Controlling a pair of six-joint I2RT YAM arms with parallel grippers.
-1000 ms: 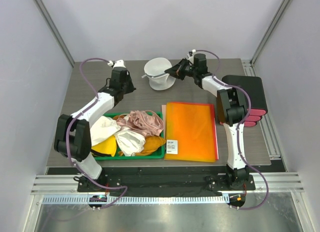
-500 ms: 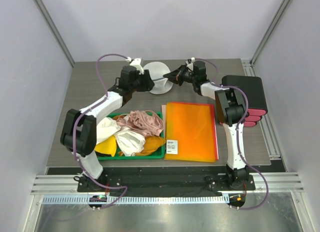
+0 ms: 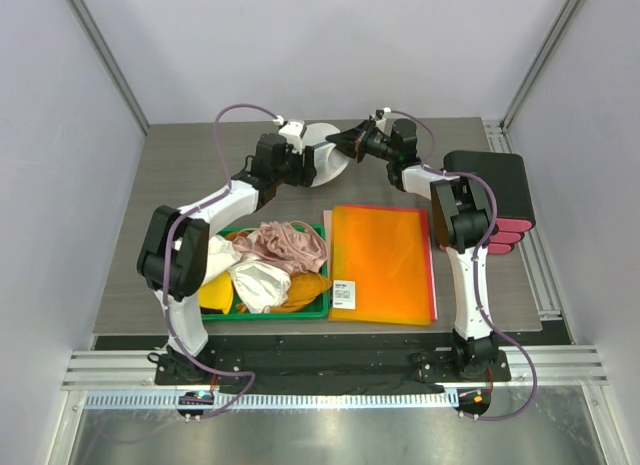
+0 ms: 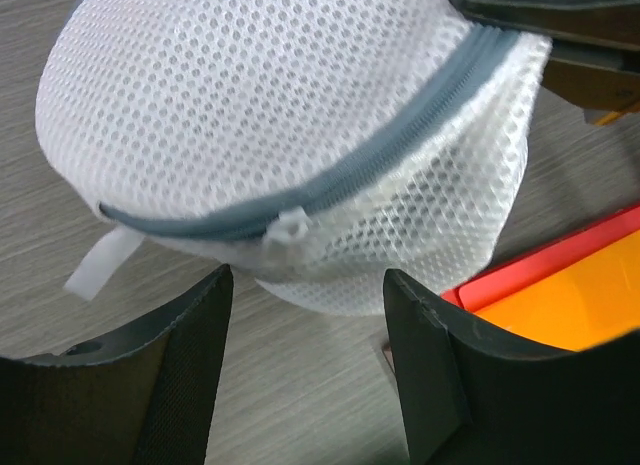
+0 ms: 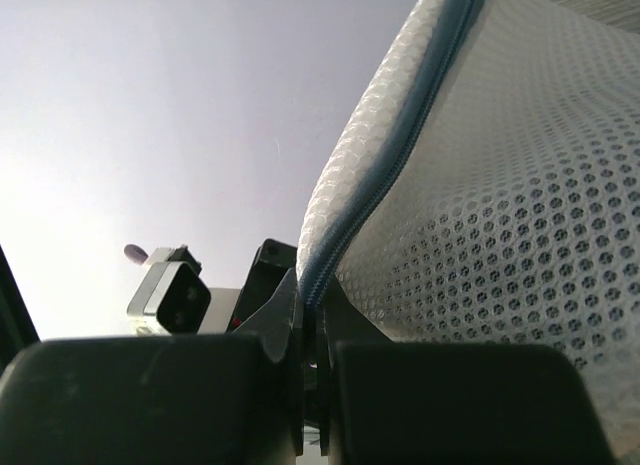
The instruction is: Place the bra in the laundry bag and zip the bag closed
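**Laundry bag pinned at back of table, zip step looks unfinished**

Laundry bag (image 3: 322,163) sits at the back-centre of the table (image 3: 190,155), just beyond the orange folder (image 3: 385,265). It's a white mesh dome, looks soft and springy. A grey zipper (image 4: 400,135) runs round the rim. The small white zip pull (image 4: 290,225) shows partway along it in the left wrist view, and a white ribbon tab (image 4: 100,265) pokes out low on one side. The bag looks tipped, w/ the rim raised on the right gripper's side.

Right gripper (image 3: 347,142): jaws clamped hard on the bag's zip edge, w/ mesh and zip tape pinched btwn them in the right wrist view. It reads as the anchor for zipping.

Left gripper (image 4: 305,285): fingers spread fairly wide, nothing in them. It's right in front of the bag, w/ the pull sitting btwn and just past the fingertips. No contact seen.

Bra: not visible. No black fabric shows in the green tray (image 3: 260,315), which holds only the pink garment (image 3: 290,243) plus white and yellow ones. None shows thru the mesh either. It's prob already inside the bag, but can't confirm.

Progress, as a guess:
- Loading is likely done.
- Can't tell how much of the zip is closed. The stretch in view looks joined.
- Left to do: nip the pull, run it round the rim against the right-side hold, let go.
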